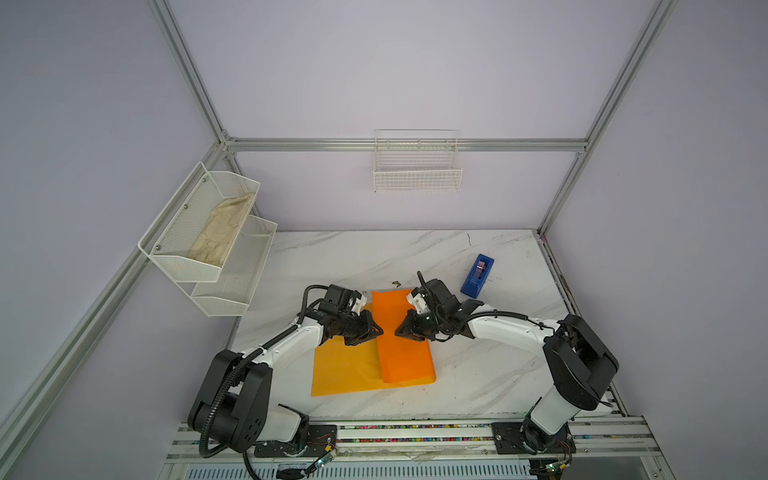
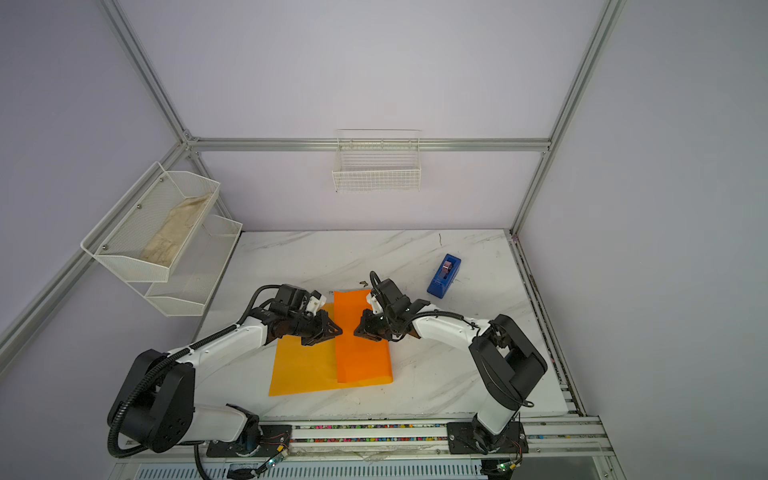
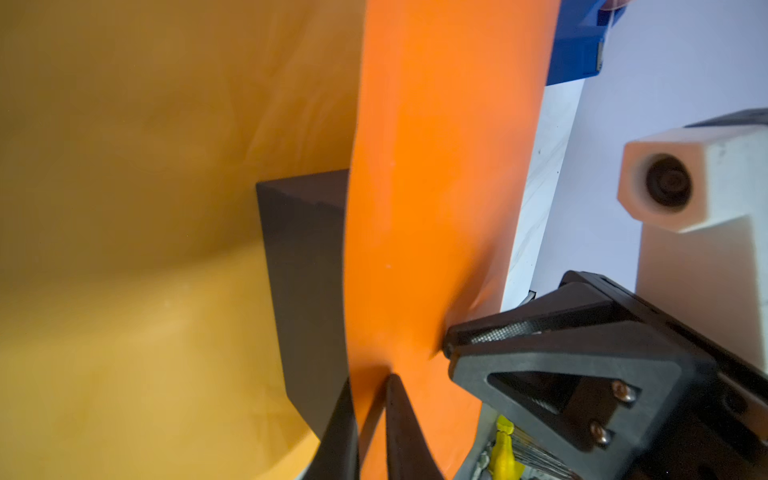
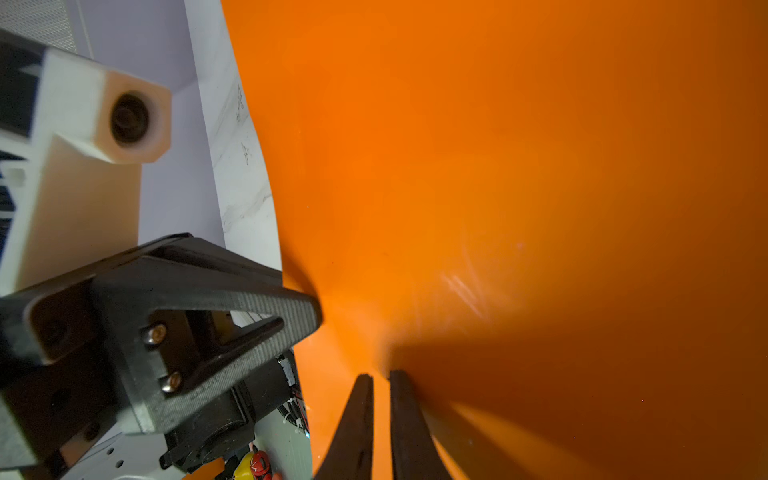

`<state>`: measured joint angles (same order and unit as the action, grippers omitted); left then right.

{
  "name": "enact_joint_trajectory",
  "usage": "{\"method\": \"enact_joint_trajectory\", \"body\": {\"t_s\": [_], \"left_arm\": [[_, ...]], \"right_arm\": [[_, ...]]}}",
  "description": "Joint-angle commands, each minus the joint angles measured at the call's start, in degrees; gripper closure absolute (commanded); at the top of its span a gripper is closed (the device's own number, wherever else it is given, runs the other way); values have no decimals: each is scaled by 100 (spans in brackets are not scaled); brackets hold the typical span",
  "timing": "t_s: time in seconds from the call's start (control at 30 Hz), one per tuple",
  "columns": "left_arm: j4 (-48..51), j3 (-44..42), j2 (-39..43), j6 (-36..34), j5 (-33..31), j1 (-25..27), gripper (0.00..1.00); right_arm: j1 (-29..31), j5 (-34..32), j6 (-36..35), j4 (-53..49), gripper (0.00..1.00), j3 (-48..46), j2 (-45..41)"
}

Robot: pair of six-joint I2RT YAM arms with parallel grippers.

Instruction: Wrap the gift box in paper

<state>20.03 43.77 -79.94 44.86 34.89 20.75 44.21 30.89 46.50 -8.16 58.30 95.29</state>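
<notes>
1. The paper (image 1: 345, 370) lies on the table (image 1: 478, 374) at mid-width, nearer the front edge than the back.
2. Its right part is folded leftward and lies over the rest.
3. The gift box (image 3: 305, 291) sits on the lower layer, partly out from under the fold's free edge.
4. The left gripper (image 1: 379, 331) is at the fold's left edge and the right gripper (image 1: 398, 331) over its right side. Their tips face each other, near but apart.
5. The tape dispenser (image 1: 478, 276) stands behind and right of the paper, toward the back right corner.
6. A wire basket (image 1: 417, 174) hangs on the back wall.
7. A two-tier rack (image 1: 232, 286) hangs on the left wall, with a cloth (image 1: 220, 232) in its upper tier.
</notes>
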Motion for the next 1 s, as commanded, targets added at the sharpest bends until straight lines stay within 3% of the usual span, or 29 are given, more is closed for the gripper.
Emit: {"method": "enact_joint_trajectory", "body": {"t_s": [0.0,0.27,0.43,0.63,0.97], "left_arm": [[-436,-29,-149,-76,261,25,97],[-595,405,-1024,-359,424,21,100],[-666,822,-1442,-417,548,12,100],[-365,1167,-1492,-623,466,-46,100],[335,1272,-1366,-1006,278,-107,100]], "right_arm": [[35,-48,97,-145,85,-135,-16],[-28,-544,241,-385,85,21,-327],[-382,-830,355,-424,85,-120,-770],[-833,-796,326,-433,85,-312,-1050],[-865,-471,15,-486,84,-41,-787]]}}
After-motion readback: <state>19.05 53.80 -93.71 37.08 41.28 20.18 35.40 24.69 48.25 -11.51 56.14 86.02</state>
